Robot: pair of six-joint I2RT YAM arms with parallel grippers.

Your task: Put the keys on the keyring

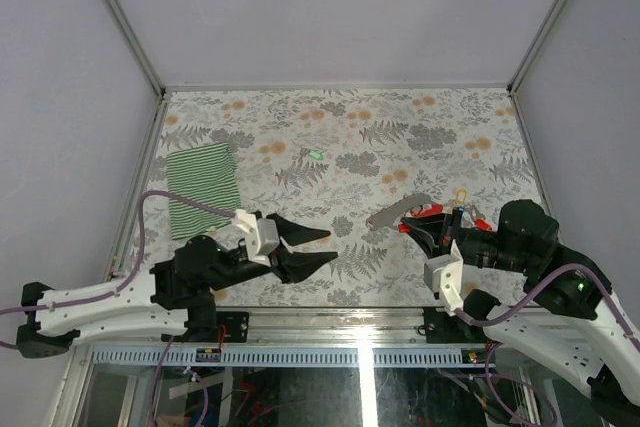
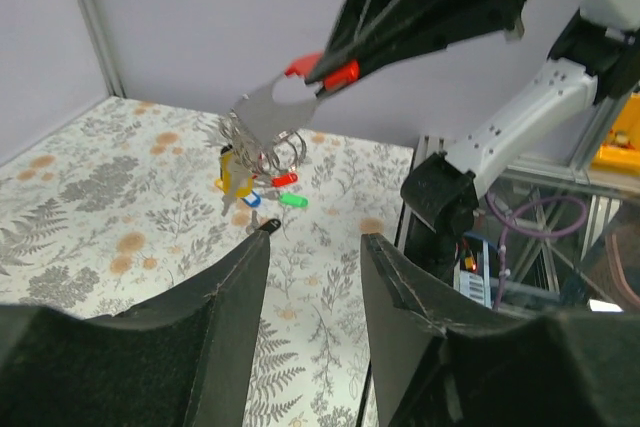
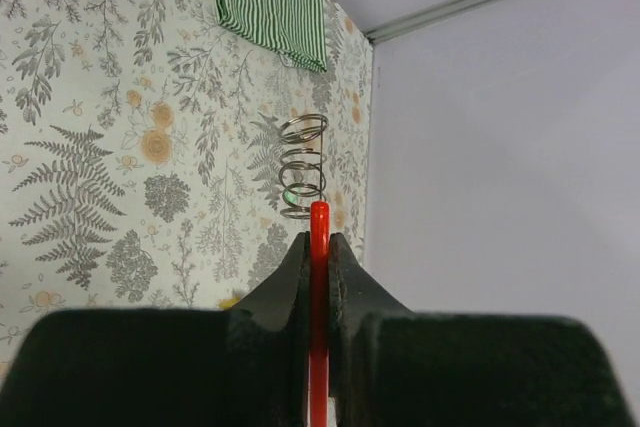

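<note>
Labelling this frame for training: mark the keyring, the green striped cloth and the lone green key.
keyring (image 1: 391,213): top external view, on its grey strip.
green striped cloth (image 1: 203,187): top external view, the cloth's middle.
green key (image 1: 316,155): top external view, on its green head.

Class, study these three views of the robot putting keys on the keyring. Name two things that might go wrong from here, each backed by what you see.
1. The right gripper pinches only the thin red edge of the keyring, so the keyring may twist or slip if pushed.
2. The loose green key lies on the table, apart from both arms and tiny beside the open left gripper. A pickup may well miss.
</note>
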